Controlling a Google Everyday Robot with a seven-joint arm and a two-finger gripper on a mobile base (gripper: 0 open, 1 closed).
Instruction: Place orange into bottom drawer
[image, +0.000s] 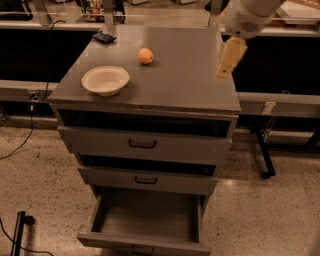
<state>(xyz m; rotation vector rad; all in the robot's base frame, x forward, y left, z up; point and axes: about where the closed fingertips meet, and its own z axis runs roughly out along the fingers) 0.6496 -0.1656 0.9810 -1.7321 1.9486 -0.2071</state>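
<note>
Grey metal cabinet top (185, 85) carries the small round orange fruit (145, 55) toward its back middle, near a cream round bowl (105, 80), and the wide grey bottom drawer (147, 215) stands pulled open below the two upper drawers. Cream two-finger gripper (225, 67) hangs above the top's right edge, pointing down, with nothing seen in it and its grip state impossible to tell. Orange lies well apart to its left in the camera view, so the reach likely goes leftward across the top.
</note>
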